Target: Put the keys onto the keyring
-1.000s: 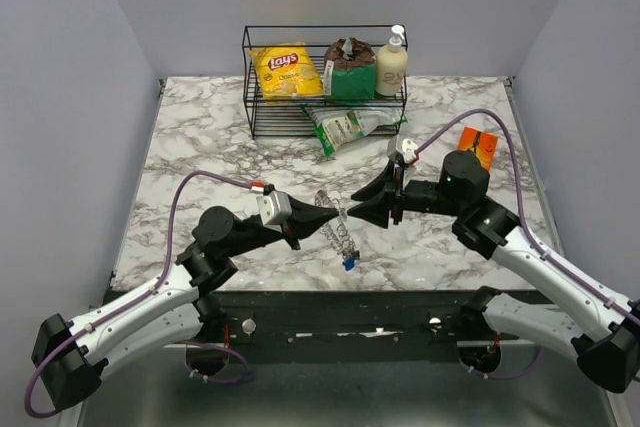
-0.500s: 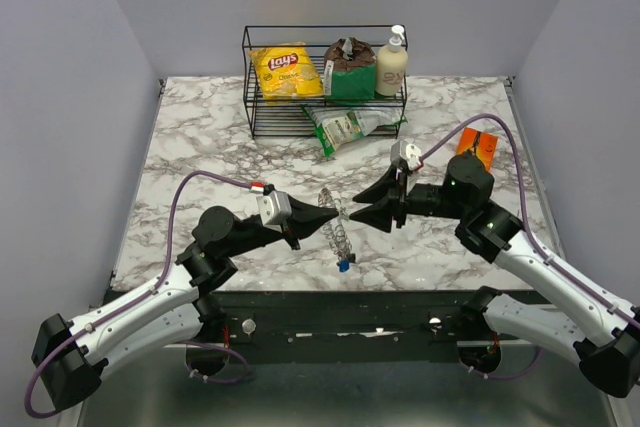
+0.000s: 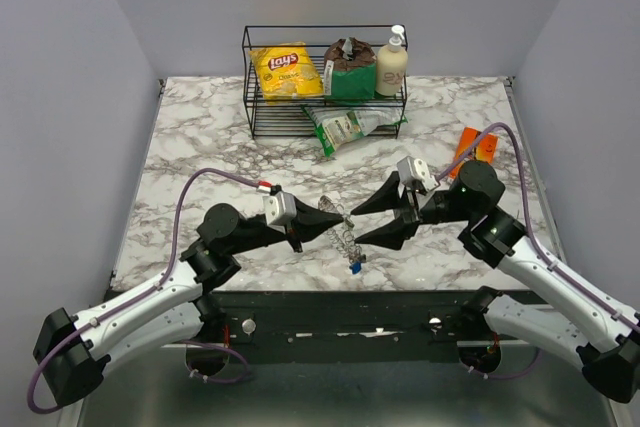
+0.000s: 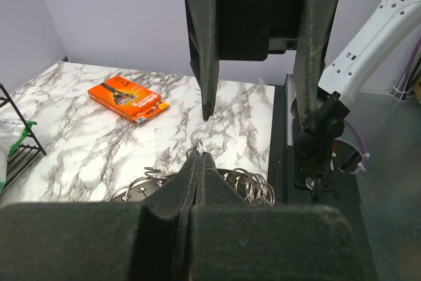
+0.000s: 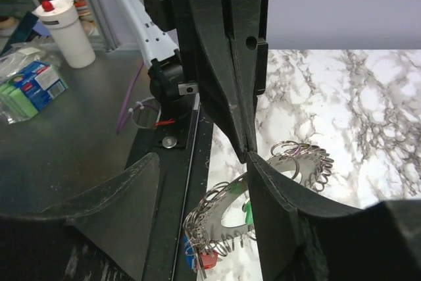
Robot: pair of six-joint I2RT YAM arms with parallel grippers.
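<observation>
The keyring point(image 3: 342, 232) is a silvery loop strung with several small split rings, and it hangs over the table's near edge. My left gripper point(image 3: 335, 219) is shut on one small ring at the loop's top point(image 4: 197, 144). The blue key point(image 3: 354, 267) dangles at its lower end. In the right wrist view the keyring point(image 5: 227, 205) carries the red key point(image 5: 212, 260), the blue key point(image 5: 191, 253) and the green key point(image 5: 247, 214). My right gripper point(image 3: 356, 228) is partly open, its fingers just short of the loop without touching it. It also shows in its own view point(image 5: 204, 162).
A wire basket point(image 3: 325, 82) at the back holds a chips bag, a dark packet and a lotion bottle. A green snack bag point(image 3: 345, 127) lies in front of it. An orange box point(image 3: 478, 144) lies at the right. The table's near edge runs just below the keyring.
My right gripper has opened further and shifted slightly right and nearer. The left gripper still holds the keyring, which has swung a little.
</observation>
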